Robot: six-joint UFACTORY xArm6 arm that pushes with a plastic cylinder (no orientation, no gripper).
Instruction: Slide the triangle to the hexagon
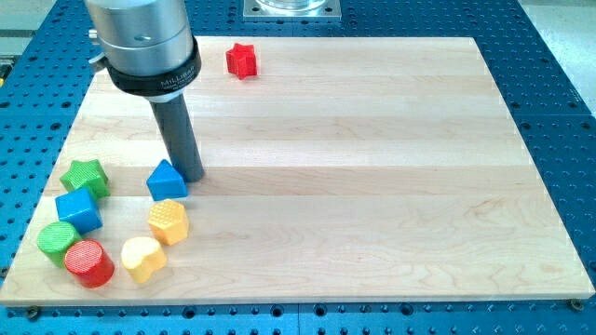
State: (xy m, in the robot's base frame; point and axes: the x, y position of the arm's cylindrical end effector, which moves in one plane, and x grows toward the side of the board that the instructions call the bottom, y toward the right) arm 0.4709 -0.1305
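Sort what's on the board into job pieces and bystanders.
Job: blue triangle, yellow hexagon just below it, and my tip, at the triangle's right edge.

Bystanders: red star, green star, blue cube, green cylinder, red cylinder, yellow heart.

— What's cut off?
— The arm's grey housing [144, 42], by the view's top edge.
— Anything hidden?
— My tip [191, 175] sits just behind the blue triangle [167, 180]; whether they touch, I can't tell.
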